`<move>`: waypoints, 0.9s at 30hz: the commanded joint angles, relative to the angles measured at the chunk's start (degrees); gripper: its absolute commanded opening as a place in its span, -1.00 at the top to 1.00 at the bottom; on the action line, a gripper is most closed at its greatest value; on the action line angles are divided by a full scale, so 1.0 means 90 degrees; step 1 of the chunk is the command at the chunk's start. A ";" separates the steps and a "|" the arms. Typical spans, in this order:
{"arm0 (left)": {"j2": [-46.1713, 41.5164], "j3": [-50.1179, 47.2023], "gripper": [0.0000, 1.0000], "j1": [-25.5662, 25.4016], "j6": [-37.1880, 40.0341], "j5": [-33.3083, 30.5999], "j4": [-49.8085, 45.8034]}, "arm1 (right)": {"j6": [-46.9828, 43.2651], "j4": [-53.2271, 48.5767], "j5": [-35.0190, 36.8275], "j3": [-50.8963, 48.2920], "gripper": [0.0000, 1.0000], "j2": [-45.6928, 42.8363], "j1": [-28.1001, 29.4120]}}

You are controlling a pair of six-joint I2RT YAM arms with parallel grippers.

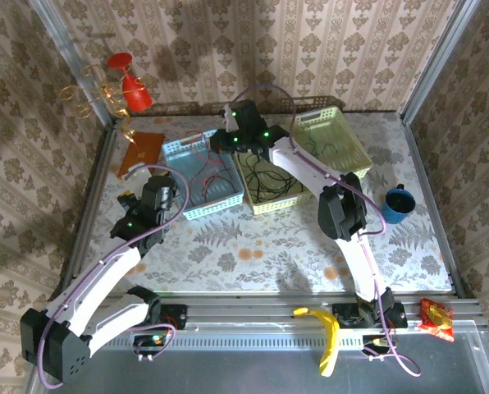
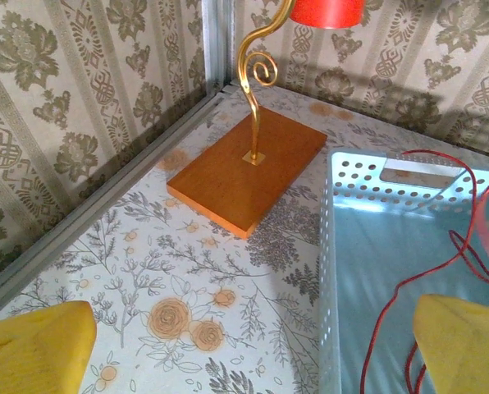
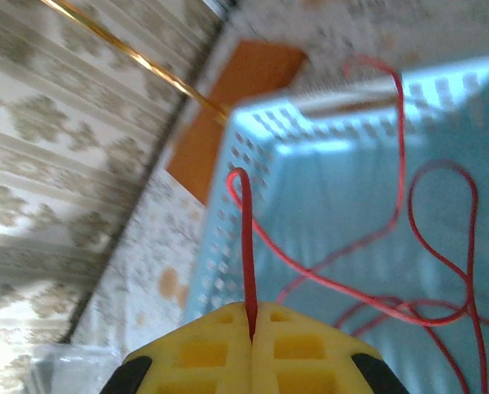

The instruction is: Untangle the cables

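Lifting slowly should free the red cable point(image 3: 246, 246) clamped in the right claw point(image 3: 251, 318) from the basket point(image 3: 220, 238); left claw point(image 2: 253, 345) spread wide.

Left gripper point(image 2: 253, 349) hangs with fingers spread wide; right gripper point(image 3: 251, 316), arm outstretched, is pinched closed

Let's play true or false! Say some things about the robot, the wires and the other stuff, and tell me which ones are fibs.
1. The right gripper is pinching the red cable. True.
2. The left gripper is holding a cable too. False: its fingers are wide apart with nothing between them.
3. The red cable loops inside the light blue basket. True.
4. The mug is red. False: it is blue.
5. The banana is in a basket. False: it lies at the near edge, by the right arm's base.
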 commanded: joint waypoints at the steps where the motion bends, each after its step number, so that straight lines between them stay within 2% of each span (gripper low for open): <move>1: -0.0075 0.0048 -1.00 0.0008 0.0289 0.0419 0.0276 | -0.0505 -0.0763 0.0740 0.0402 0.32 -0.0083 0.0302; 3: 0.0003 0.0170 -1.00 0.0033 0.0356 0.0700 0.0340 | -0.0740 -0.1094 0.1018 0.0253 0.13 -0.0223 0.0370; 5: 0.0163 0.0351 -1.00 0.0107 0.0400 0.1014 0.0341 | -0.0700 -0.0938 0.1247 -0.0236 0.08 -0.0608 0.0345; 10: 0.0957 0.0953 -0.99 0.0245 0.0734 0.1819 0.0521 | -0.0490 0.0127 0.1831 -0.2196 0.04 -0.2233 0.0108; 13: 0.1838 0.1501 -0.96 0.0255 0.0963 0.2585 0.0521 | -0.0329 0.0522 0.1895 -0.3424 0.05 -0.3253 -0.0070; 15: 0.2558 0.1996 -0.95 0.0503 0.0774 0.2960 0.0187 | -0.0281 0.0597 0.1930 -0.4172 0.06 -0.3908 -0.0171; 18: 0.3459 0.2594 -0.96 0.0618 0.0496 0.3027 -0.0127 | -0.0260 0.0555 0.2067 -0.5090 0.07 -0.4792 -0.0235; 22: 0.4367 0.3229 -0.94 0.0769 0.0451 0.3128 -0.0045 | -0.0167 0.0512 0.2263 -0.6080 0.09 -0.5896 -0.0250; 27: 0.5350 0.3874 -0.84 0.0994 0.0541 0.3673 0.0300 | -0.0057 0.0286 0.2335 -0.6876 0.10 -0.6625 -0.0254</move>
